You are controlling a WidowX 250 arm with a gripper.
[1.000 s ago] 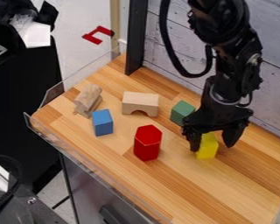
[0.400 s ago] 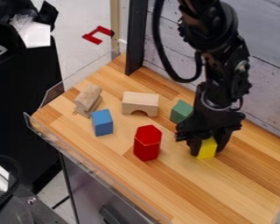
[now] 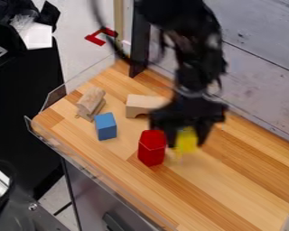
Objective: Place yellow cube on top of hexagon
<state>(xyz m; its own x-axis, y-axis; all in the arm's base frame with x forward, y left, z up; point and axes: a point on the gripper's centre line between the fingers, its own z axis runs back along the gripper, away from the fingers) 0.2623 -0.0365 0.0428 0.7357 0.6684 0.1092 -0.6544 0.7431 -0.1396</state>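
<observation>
Camera view. The black two-finger hand (image 3: 186,143) is closed about the yellow cube (image 3: 186,136), just beside the upright red hexagonal prism (image 3: 151,150); whether hand and prism touch cannot be told. A blue block (image 3: 105,127) and a pale wooden arch block (image 3: 138,105), partly covered by the arm, border the prism's left and rear. The wooden counter (image 3: 231,189) extends rightward from the prism; a transparent rim (image 3: 99,176) lines its front-left edge, a plank wall (image 3: 261,85) its rear.
</observation>
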